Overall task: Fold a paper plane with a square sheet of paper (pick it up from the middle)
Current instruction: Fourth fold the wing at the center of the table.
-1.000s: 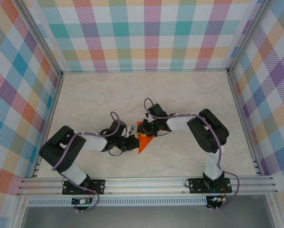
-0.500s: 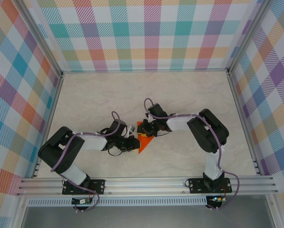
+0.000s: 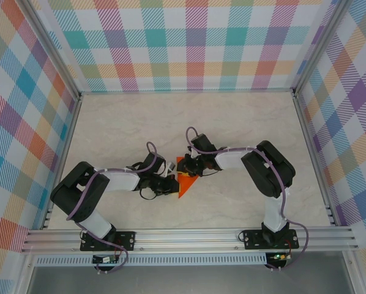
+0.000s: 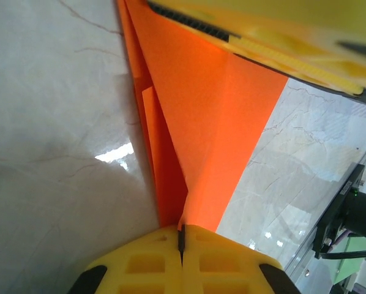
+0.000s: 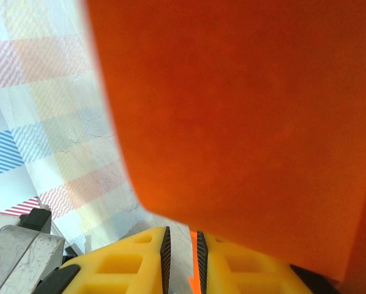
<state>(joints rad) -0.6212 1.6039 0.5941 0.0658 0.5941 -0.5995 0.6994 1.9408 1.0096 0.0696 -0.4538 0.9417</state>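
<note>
The paper plane is a bright orange folded wedge with a centre crease, lying on the table between both arms. In the left wrist view the paper plane narrows toward my left gripper, whose yellow jaws are shut on its pointed end. From above, the left gripper sits at the wedge's left edge. My right gripper is over the upper part of the paper. In the right wrist view the right gripper has its jaws a narrow gap apart with a sliver of orange in the gap. Blurred orange paper fills the view above the fingertips.
The pale marble table is boxed in by plaid walls and aluminium rails, with the front rail near the arm bases. A yellow finger of the right gripper lies across the far end of the paper.
The left wrist has shifted slightly and its jaws have pinched tight on the paper's point. The right arm and the paper have hardly moved.
</note>
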